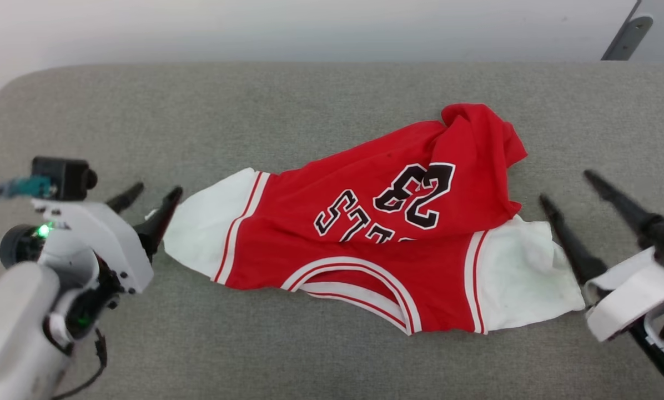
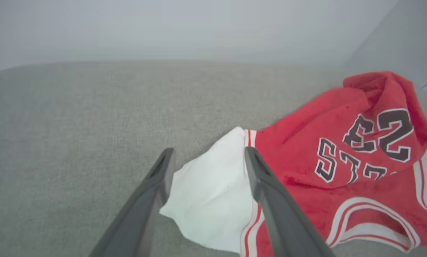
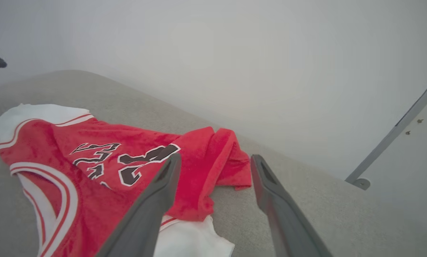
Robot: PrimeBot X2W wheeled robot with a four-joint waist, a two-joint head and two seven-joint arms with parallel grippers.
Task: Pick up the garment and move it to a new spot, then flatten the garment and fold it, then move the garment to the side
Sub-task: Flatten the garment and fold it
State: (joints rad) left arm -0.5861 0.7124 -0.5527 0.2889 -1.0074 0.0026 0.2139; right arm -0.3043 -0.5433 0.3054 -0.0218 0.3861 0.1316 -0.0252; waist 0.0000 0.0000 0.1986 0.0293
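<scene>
The red basketball jersey (image 1: 365, 222) lies crumpled near the middle of the grey upholstered surface (image 1: 254, 111), with its white-trimmed neckline towards the near edge. From the head view the black number 23 reads upside down. Its lower body is bunched in a heap towards the far right and folded over part of the lettering. One white sleeve (image 1: 204, 228) spreads out to the left and the other white sleeve (image 1: 523, 278) to the right.

The left gripper (image 1: 159, 189) is beside the left-hand sleeve with its jaws spread wide and gripping nothing (one fingertip is right at the sleeve's edge). The right gripper (image 1: 564, 186) is just beside the right-hand sleeve, jaws equally wide apart and empty. A grey metal strut (image 1: 626, 33) stands beyond the far right corner.
</scene>
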